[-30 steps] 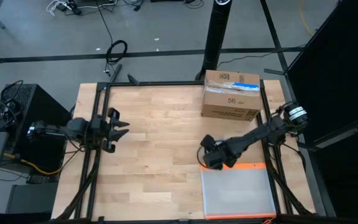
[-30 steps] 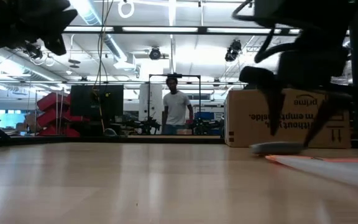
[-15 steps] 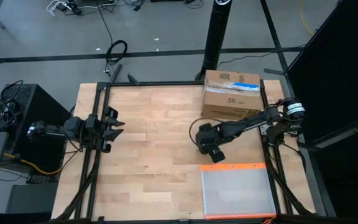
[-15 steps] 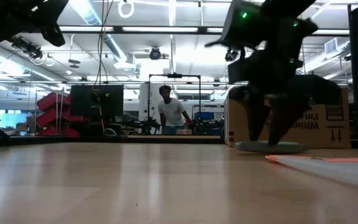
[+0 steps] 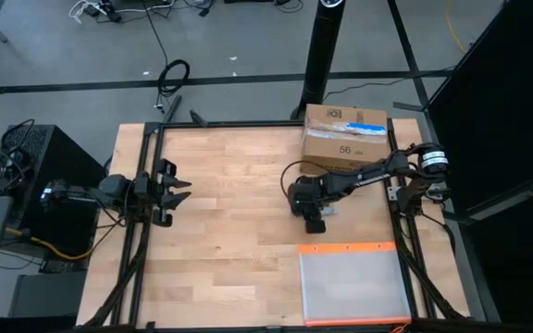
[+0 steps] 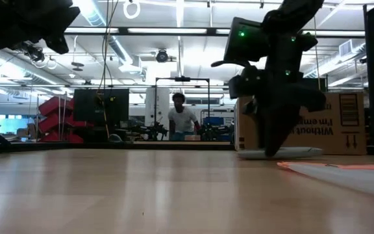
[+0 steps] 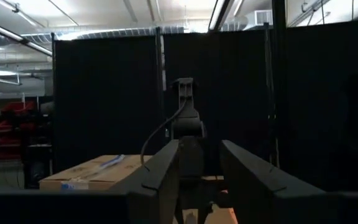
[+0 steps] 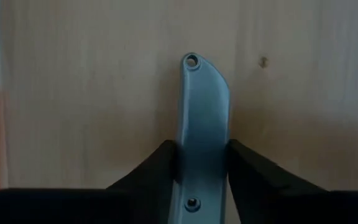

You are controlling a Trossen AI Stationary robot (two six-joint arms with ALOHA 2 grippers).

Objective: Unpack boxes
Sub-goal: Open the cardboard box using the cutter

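From above, the cardboard box (image 5: 344, 141) sits at the table's (image 5: 229, 231) far right corner, flaps shut, its label and "56" mark showing. The right gripper (image 5: 315, 222) hangs over the table just in front of the box. A clear plastic pouch with an orange edge (image 5: 353, 281) lies flat at the near right corner. The left gripper (image 5: 179, 191) waits at the left edge, its jaws a little apart with nothing between them.

From table height, the right gripper (image 6: 269, 146) points down at the wood in front of the box (image 6: 300, 123), and a person (image 6: 182, 117) stands in the room behind.

The left wrist camera looks past parted fingers (image 7: 163, 171) toward the box (image 7: 101, 171).

The right wrist camera shows its jaws closed on a flat grey-blue metal tool (image 8: 201, 118) above the tabletop.
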